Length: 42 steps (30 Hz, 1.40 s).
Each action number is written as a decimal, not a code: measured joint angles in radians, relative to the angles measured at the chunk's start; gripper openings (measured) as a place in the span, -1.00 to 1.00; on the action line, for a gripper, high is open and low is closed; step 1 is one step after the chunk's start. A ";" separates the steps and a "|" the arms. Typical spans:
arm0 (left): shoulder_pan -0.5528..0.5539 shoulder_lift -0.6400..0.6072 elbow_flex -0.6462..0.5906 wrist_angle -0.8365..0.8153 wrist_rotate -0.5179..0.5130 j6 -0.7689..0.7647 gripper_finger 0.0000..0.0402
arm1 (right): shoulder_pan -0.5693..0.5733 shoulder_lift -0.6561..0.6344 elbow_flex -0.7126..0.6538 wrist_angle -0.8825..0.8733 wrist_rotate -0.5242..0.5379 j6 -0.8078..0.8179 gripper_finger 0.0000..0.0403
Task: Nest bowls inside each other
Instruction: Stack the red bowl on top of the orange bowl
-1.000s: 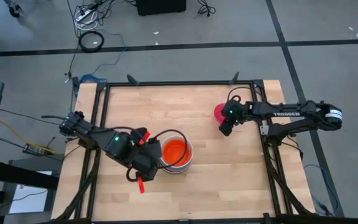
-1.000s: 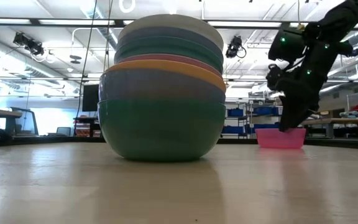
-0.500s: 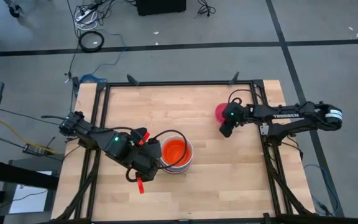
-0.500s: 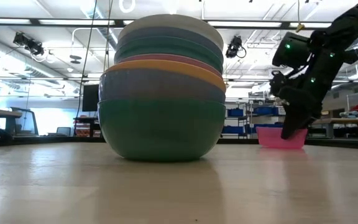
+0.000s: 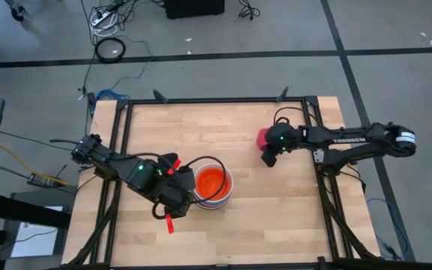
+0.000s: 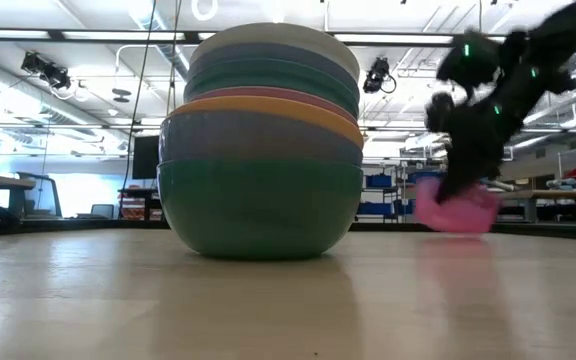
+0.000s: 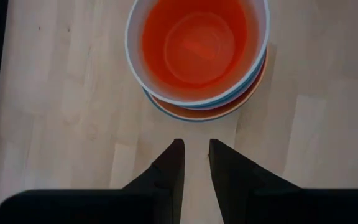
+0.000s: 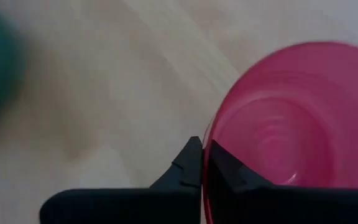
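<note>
1. Reaching in from the table's nine o'clock edge in the high view, the left gripper (image 5: 187, 193) sits just beside the stack of nested round plastic bowls (image 5: 213, 187), at the stack's nine o'clock side; in its wrist view its fingers (image 7: 170, 168) stand a little apart with only bare wood between them, holding nothing.
2. The stack stands on the pale wooden plank tabletop (image 5: 201, 135), slightly toward seven o'clock of its middle. From above an orange bowl (image 7: 196, 43) lies innermost inside a white one (image 7: 261, 46); from table height a teal bowl (image 6: 260, 210) is at the bottom, with blue, orange, pink and further rims above it.
3. The right gripper (image 5: 268, 157) is at the two o'clock part of the table, its arm coming from the three o'clock edge. Its fingers (image 8: 194, 165) are pinched together on the rim of the small round red-pink plastic bowl (image 8: 291, 118).
4. That bowl is tilted in the low view, one edge off the wood, and well apart from the stack.
5. A black metal frame (image 5: 216, 100) borders the tabletop; grey floor with dark tape lines and loose cables (image 5: 111, 49) surrounds it.
6. Beyond the table, the low view shows a workshop hall with ceiling light strips (image 6: 88, 35) and shelving with blue bins (image 6: 388, 195).
</note>
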 joint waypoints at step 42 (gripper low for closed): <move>-0.105 -0.080 0.000 -0.001 -0.128 -0.078 -0.59 | 0.553 0.622 0.952 -0.212 -0.026 -0.139 -1.00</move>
